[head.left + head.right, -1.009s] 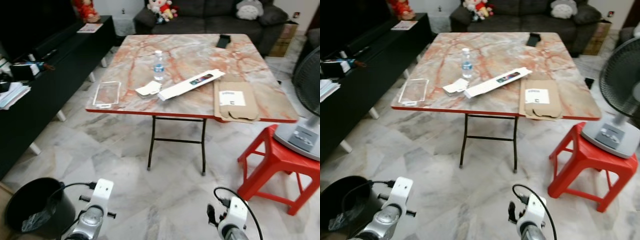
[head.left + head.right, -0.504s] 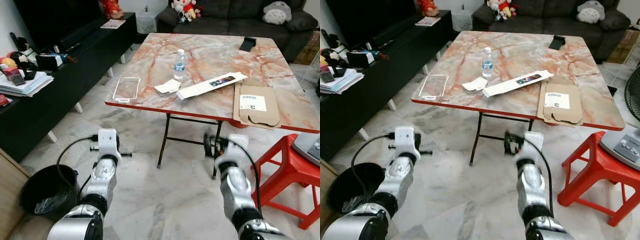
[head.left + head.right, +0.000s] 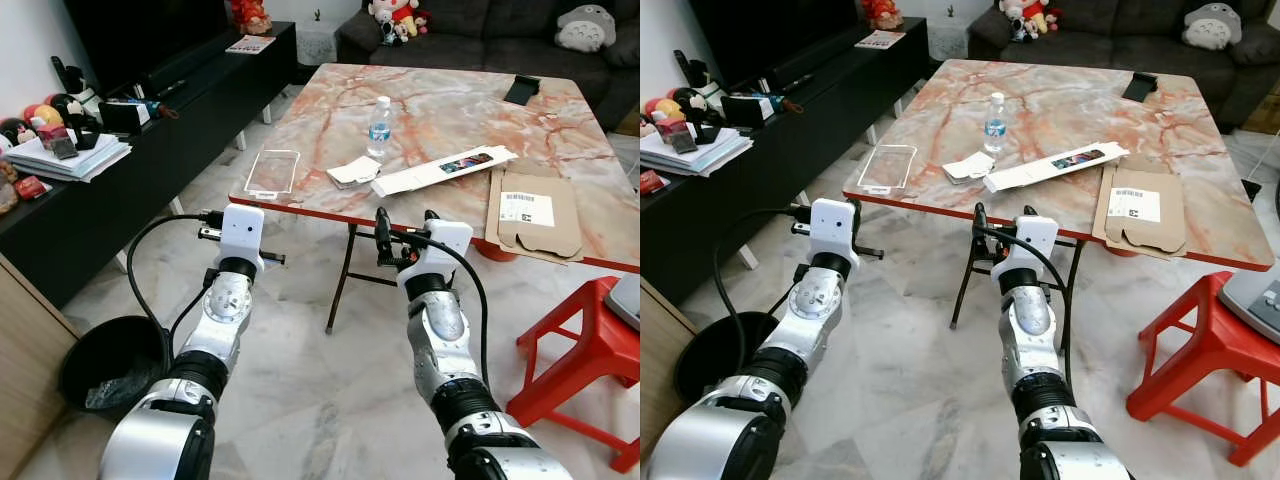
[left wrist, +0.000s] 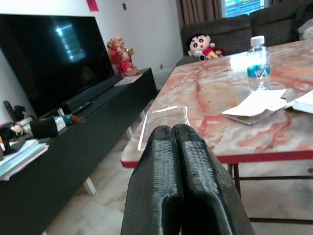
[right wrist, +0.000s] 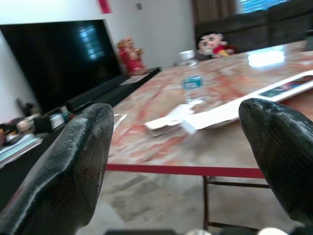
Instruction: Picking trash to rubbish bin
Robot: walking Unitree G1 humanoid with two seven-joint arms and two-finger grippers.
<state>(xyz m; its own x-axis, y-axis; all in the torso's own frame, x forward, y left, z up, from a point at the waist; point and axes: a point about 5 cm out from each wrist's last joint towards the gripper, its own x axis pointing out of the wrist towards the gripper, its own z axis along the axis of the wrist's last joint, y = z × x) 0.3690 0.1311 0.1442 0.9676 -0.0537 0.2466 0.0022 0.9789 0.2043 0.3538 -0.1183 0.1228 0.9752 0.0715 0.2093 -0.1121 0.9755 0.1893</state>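
A marble folding table (image 3: 450,110) holds a clear plastic tray (image 3: 273,171), a small white carton (image 3: 353,172), a water bottle (image 3: 379,128), a long white box (image 3: 443,171) and a flat cardboard sleeve (image 3: 531,210). A black rubbish bin (image 3: 90,345) stands on the floor at my lower left with some scraps inside. Both arms are raised in front of the table's near edge. My left gripper (image 4: 174,131) is shut and empty, pointing at the clear tray. My right gripper (image 5: 178,112) is open wide, facing the white carton and bottle, just short of the table edge.
A low black TV cabinet (image 3: 130,150) with clutter runs along the left. A red plastic stool (image 3: 590,340) stands at the right by the table. A dark sofa (image 3: 480,20) with plush toys lies behind. A black flat item (image 3: 523,90) rests at the table's far side.
Both arms have risen from the bottom of the picture to the table's near edge. The camera has shifted, so the table sits further right and the bin a little higher.
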